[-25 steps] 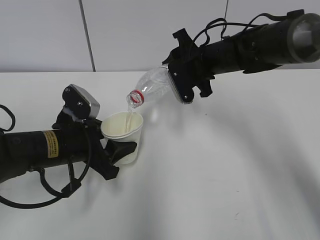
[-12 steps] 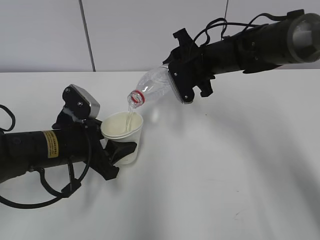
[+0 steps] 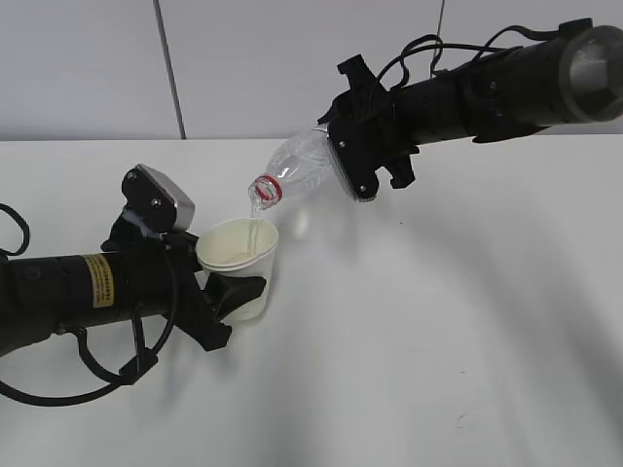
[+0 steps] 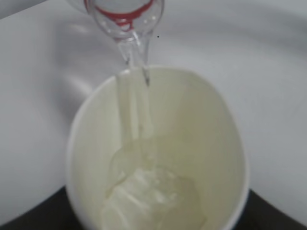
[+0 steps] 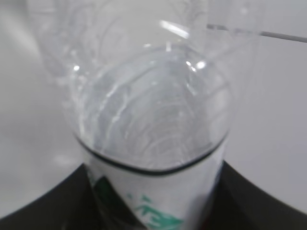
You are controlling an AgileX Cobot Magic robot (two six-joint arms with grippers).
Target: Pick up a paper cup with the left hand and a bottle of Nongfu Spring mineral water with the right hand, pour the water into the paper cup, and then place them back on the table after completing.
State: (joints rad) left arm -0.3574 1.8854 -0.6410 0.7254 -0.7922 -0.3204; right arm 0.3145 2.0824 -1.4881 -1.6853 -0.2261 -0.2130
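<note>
Nearest the exterior camera, the left hand (image 3: pixel 209 297), a black arm with a yellow sticker on its barrel and a two-finger black claw, is clamped around the lower wall of the cream-white paper cup (image 3: pixel 239 261), holding it roughly upright, close above or on the plain white table (image 3: pixel 438 341); whether its base touches cannot be told. In the left wrist view the cup's rim (image 4: pixel 76 139) fills the frame, and the water (image 4: pixel 136 110), a clear colourless stream, falls from the bottle's red-ringed mouth (image 4: pixel 125 14) onto the inner wall and pools at the bottom, so the step in hand looks to be the pour itself, with the cup seemingly only partly filled. Farther back and higher, the right hand (image 3: pixel 365 146), the black arm without a sticker, grips the clear plastic mineral water bottle (image 3: pixel 297 165) by its body, tilted mouth-down toward the cup, the mouth just above the rim and a little behind it. The right wrist view shows the bottle's label (image 5: pixel 153 211) seated between the dark fingers. The next move probably calls for keeping the stream centred, then rolling the bottle upright before both things are set down.
</note>
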